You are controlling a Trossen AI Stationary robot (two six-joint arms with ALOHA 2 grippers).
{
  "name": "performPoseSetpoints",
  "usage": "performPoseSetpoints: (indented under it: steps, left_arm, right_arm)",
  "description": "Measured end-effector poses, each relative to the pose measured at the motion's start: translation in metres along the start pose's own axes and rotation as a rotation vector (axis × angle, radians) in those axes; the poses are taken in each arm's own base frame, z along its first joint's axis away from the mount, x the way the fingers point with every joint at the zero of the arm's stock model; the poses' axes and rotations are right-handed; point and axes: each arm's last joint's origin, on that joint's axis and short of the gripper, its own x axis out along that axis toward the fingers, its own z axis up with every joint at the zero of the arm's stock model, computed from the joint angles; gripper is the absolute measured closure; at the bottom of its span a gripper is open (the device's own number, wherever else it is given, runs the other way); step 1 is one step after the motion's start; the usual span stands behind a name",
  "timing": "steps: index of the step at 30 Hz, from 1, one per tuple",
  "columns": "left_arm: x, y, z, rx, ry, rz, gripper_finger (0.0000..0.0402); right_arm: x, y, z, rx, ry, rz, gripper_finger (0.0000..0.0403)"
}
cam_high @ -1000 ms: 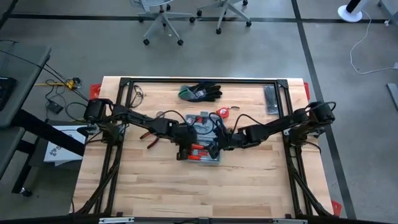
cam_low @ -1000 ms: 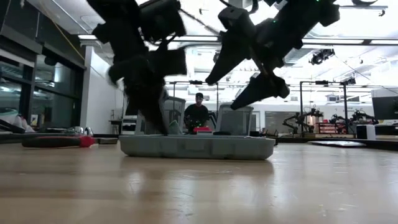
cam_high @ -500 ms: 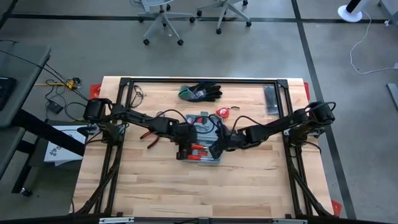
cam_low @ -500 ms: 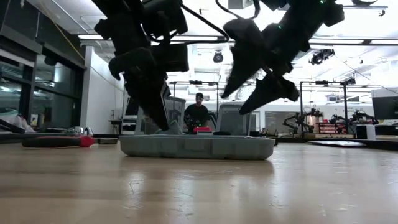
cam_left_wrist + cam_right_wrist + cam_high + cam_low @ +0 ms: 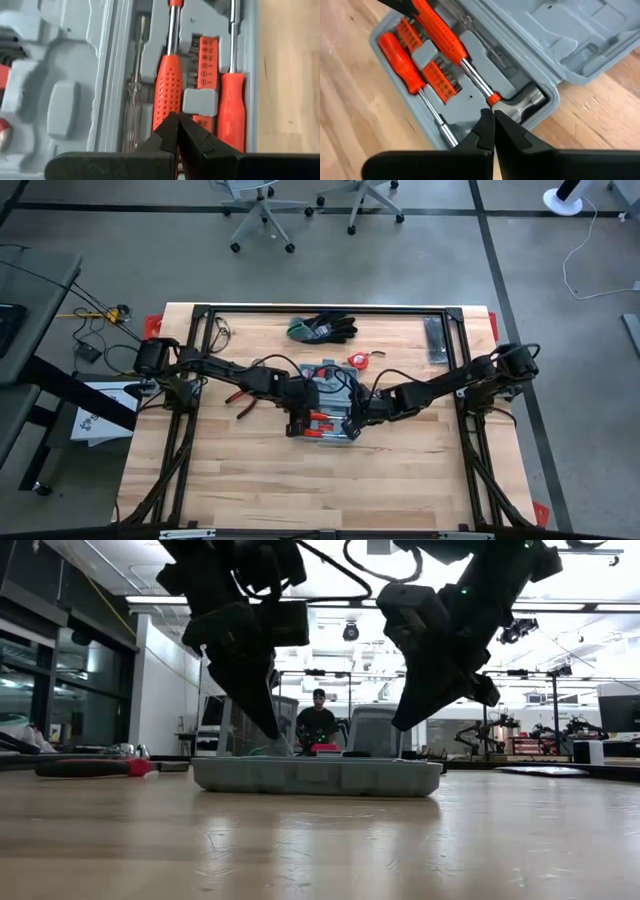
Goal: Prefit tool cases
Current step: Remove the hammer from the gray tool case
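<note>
The grey-blue tool case (image 5: 330,383) lies open in the middle of the table, showing low and wide in the low view (image 5: 315,777). In its near half lie an orange-handled hammer (image 5: 445,40), an orange screwdriver (image 5: 400,50) and orange bit strips (image 5: 206,55). My left gripper (image 5: 176,117) is shut, its tips over the hammer's orange handle (image 5: 167,85). My right gripper (image 5: 491,114) is shut too, slanting down over the hammer's metal shaft (image 5: 476,80) close to the head. In the low view it hangs clear above the case (image 5: 402,723). My left gripper's shut fingertips come slanting down from above at the butt end of the hammer's orange handle (image 5: 165,107). Whether they touch it, I cannot tell; the fingers themselves cover the spot.
Black-and-green gloves (image 5: 322,328) lie at the far edge and a dark flat bar (image 5: 436,340) at the far right. A red tape measure (image 5: 358,360) sits behind the case, red-handled pliers (image 5: 240,398) to its left. A person (image 5: 318,722) sits in the room beyond.
My right gripper has shut from wide open with nothing between its fingers. It has also tipped more steeply downward over the case's right end. The case and its tools have stayed put.
</note>
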Motion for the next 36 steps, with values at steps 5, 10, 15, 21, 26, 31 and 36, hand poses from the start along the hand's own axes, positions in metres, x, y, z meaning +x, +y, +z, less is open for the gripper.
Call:
performPoseSetpoints:
  steps: [5,10,15,21,26,31,36]
  left_arm:
    - [-0.001,-0.001,0.002,0.033,-0.005,-0.017,0.0401]
    - [-0.001,-0.001,0.002,0.035,-0.002,-0.017,0.0401]
    - [-0.001,-0.001,0.000,0.093,0.014,-0.045,0.0395]
    - [-0.002,-0.003,-0.006,0.183,0.077,-0.117,0.0340]
    - [-0.002,-0.001,-0.007,0.224,0.087,-0.071,0.0274]
    - [-0.002,0.001,-0.005,0.237,0.070,0.025,0.0220]
    - [0.005,0.000,-0.008,0.241,0.105,0.026,0.0205]
  right_arm:
    - [0.018,-0.003,-0.006,-0.005,0.071,-0.020,0.0402]
    - [0.035,-0.004,-0.011,0.013,0.101,-0.037,0.0402]
    - [0.036,-0.005,-0.011,0.015,0.109,-0.044,0.0402]
    - [0.037,-0.005,-0.012,0.014,0.119,-0.041,0.0403]
    - [0.037,-0.005,-0.012,0.014,0.117,-0.038,0.0403]
    - [0.038,-0.005,-0.012,0.018,0.118,-0.037,0.0403]
    - [0.038,-0.006,-0.012,0.018,0.118,-0.037,0.0403]
